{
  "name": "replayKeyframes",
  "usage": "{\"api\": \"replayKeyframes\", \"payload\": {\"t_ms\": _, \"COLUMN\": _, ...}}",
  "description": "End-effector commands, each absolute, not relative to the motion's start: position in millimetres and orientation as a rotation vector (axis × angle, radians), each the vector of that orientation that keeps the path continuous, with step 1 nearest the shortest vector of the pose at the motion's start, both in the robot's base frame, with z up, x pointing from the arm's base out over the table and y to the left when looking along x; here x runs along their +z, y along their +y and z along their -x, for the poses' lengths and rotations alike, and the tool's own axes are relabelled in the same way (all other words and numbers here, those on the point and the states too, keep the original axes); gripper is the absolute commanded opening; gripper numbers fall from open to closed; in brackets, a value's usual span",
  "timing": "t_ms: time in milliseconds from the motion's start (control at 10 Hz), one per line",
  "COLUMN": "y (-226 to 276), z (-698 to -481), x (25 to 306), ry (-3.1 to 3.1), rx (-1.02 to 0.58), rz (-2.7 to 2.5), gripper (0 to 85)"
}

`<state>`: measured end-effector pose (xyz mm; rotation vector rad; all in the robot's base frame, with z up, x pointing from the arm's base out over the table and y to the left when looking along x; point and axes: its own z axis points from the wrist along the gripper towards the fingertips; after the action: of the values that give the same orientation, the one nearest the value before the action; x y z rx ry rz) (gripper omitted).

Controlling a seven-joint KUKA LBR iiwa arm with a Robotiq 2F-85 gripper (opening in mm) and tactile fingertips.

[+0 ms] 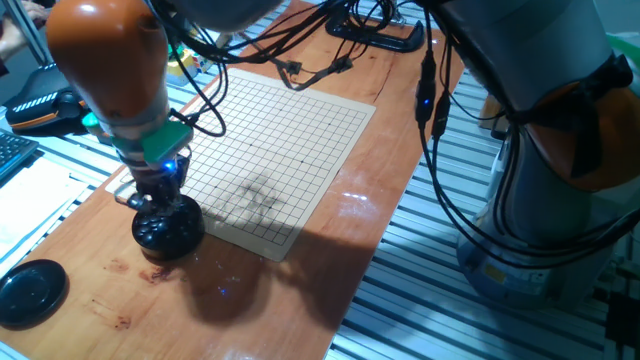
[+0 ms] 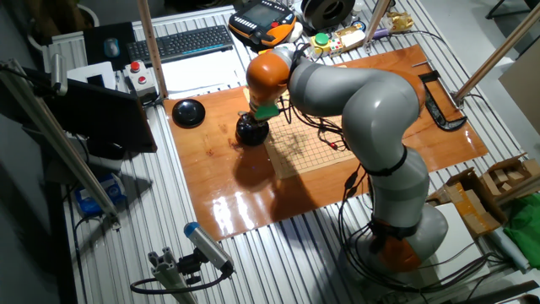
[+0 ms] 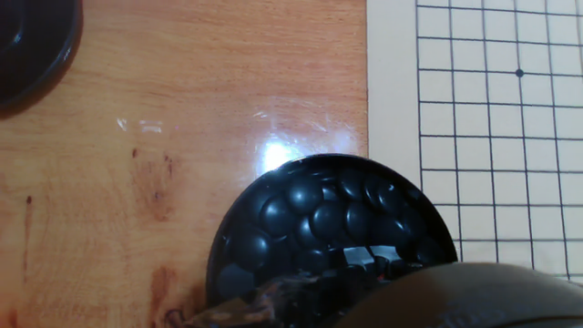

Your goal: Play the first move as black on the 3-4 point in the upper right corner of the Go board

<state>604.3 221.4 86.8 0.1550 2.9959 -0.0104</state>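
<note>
The black bowl (image 1: 168, 230) full of glossy black stones (image 3: 314, 219) stands on the wooden table, just off the Go board's (image 1: 280, 150) near corner. My gripper (image 1: 158, 200) reaches straight down into the bowl, and its fingertips are hidden among the stones. In the hand view the bowl (image 3: 239, 239) fills the lower middle and a dark blurred part of the hand covers the bottom edge. I cannot tell whether the shut jaws hold a stone. The board's grid (image 3: 492, 118) shows bare lines and one star dot. The bowl also shows in the other fixed view (image 2: 251, 133).
The plain black lid (image 1: 30, 290) lies on the table left of the bowl, and it also shows in the hand view (image 3: 27, 46). Cables (image 1: 300, 70) and a black clamp (image 1: 385, 38) lie past the board's far edge. The table edge runs right of the board.
</note>
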Motion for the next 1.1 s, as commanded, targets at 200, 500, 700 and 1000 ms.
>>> {"api": "replayKeyframes", "payload": {"t_ms": 200, "y": 217.4, "z": -603.7, "x": 102.0, "ry": 2.997, "rx": 0.047, "rz": -0.291, "gripper": 0.7}}
{"api": "replayKeyframes", "payload": {"t_ms": 500, "y": 203.0, "z": -604.1, "x": 118.1, "ry": 3.004, "rx": 0.043, "rz": -0.32, "gripper": 0.7}}
{"api": "replayKeyframes", "payload": {"t_ms": 700, "y": 186.9, "z": -604.6, "x": 121.8, "ry": 3.005, "rx": 0.045, "rz": -0.311, "gripper": 0.7}}
{"api": "replayKeyframes", "payload": {"t_ms": 1000, "y": 160.4, "z": -599.9, "x": 121.3, "ry": 3.009, "rx": 0.053, "rz": -0.302, "gripper": 0.7}}
